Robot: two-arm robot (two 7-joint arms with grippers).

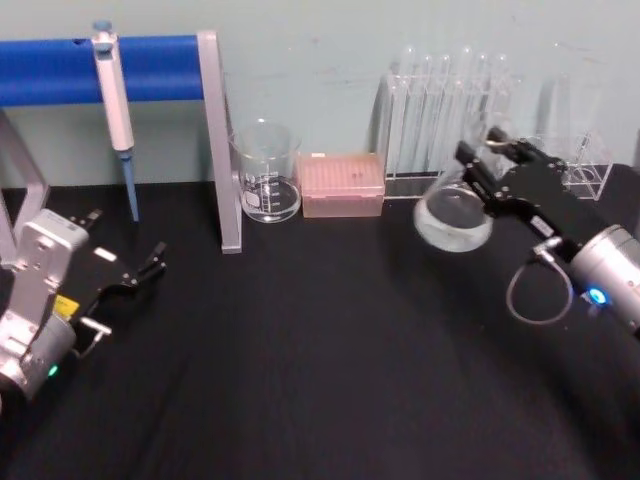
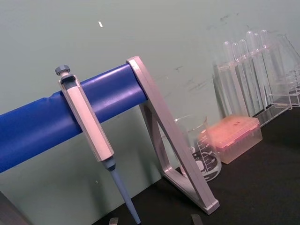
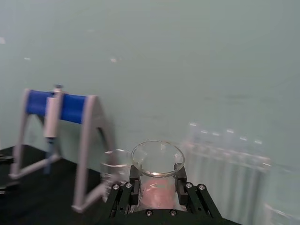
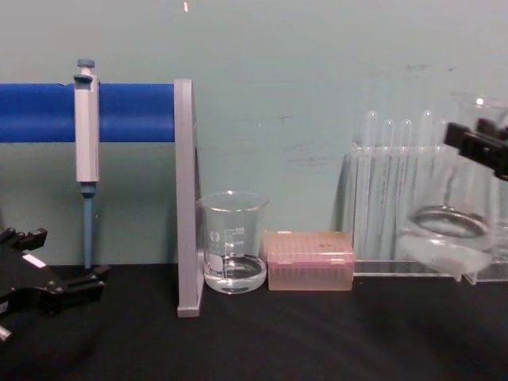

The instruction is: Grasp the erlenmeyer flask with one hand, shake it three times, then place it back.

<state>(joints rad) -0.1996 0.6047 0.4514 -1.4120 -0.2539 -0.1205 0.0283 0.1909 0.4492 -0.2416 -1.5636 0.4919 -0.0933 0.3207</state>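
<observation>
1. Right black boxy gripper [image 1: 478,172] is at the right of the black tabletop [image 1: 320,370], jaws pinched on the narrow neck of the clear glass conical flask [image 1: 453,216].
2. The flask is lifted off the tabletop and tilted, with its round base toward the robot's left. It is in front of the clear test-tube rack [image 1: 445,115].
3. The flask is blurred, but it visibly holds clear liquid.
4. Straight-sided glass beaker [image 1: 268,178] stands just beside the pink rectangular tip box [image 1: 342,186], well left of the flask.
5. Left gripper [image 1: 125,245] sits low at left, jaws spread and gripping nothing.
</observation>
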